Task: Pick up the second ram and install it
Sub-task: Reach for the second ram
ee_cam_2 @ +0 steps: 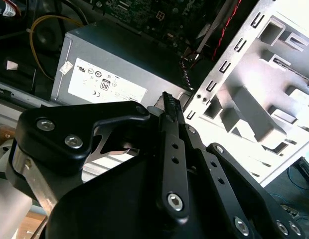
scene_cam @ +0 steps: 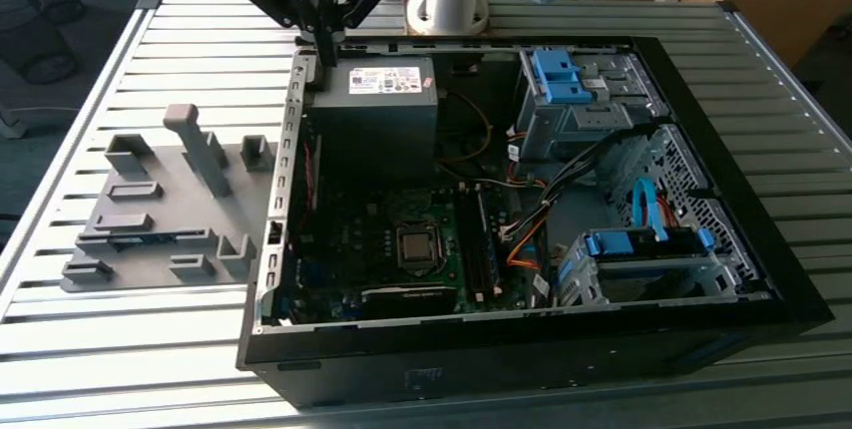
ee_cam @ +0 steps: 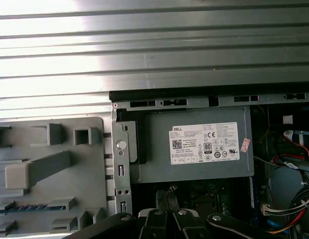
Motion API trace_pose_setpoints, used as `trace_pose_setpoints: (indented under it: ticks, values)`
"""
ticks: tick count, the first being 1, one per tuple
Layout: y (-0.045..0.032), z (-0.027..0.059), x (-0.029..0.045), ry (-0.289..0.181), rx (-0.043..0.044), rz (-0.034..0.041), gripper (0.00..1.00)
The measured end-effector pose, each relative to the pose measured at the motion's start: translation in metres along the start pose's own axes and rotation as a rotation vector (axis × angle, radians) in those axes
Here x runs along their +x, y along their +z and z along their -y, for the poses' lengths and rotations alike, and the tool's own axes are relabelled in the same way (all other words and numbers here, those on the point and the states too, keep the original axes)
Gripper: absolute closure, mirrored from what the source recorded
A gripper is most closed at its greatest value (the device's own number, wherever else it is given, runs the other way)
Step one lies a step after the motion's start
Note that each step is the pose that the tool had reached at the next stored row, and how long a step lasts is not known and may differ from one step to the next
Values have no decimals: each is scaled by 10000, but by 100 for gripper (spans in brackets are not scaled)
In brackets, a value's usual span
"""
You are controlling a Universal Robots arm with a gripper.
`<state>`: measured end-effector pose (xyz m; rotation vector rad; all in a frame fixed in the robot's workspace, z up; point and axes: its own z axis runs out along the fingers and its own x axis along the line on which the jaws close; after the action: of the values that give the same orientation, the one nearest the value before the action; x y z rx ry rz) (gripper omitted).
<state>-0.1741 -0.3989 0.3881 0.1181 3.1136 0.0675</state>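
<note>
The second ram (scene_cam: 144, 239) lies flat in a slot of the pale grey holder (scene_cam: 200, 150) on the exterior view's left. In the first wrist view its dark edge with blue marks (ee_cam: 26, 207) shows in the holder (ee_cam: 50, 164). My gripper (scene_cam: 323, 48) hangs high over the back left corner of the open computer case (scene_cam: 286, 150), by the power supply (scene_cam: 379, 100) and well away from the ram. Its fingers (ee_cam_2: 168, 102) are pressed together with nothing between them. Their tips (ee_cam: 166, 199) point down towards the power supply's back left corner.
The slatted metal table (scene_cam: 160, 60) carries the case. Inside are the motherboard (scene_cam: 399, 239) with its memory slots (scene_cam: 477, 249), loose cables (scene_cam: 533, 219) and blue drive cages (scene_cam: 573, 80). The arm's base (scene_cam: 446, 0) stands behind the case.
</note>
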Motion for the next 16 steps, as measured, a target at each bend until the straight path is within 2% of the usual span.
trace_pose_setpoints:
  ticks: [16]
  values:
    - [2, 5, 62, 0, 0, 0, 89]
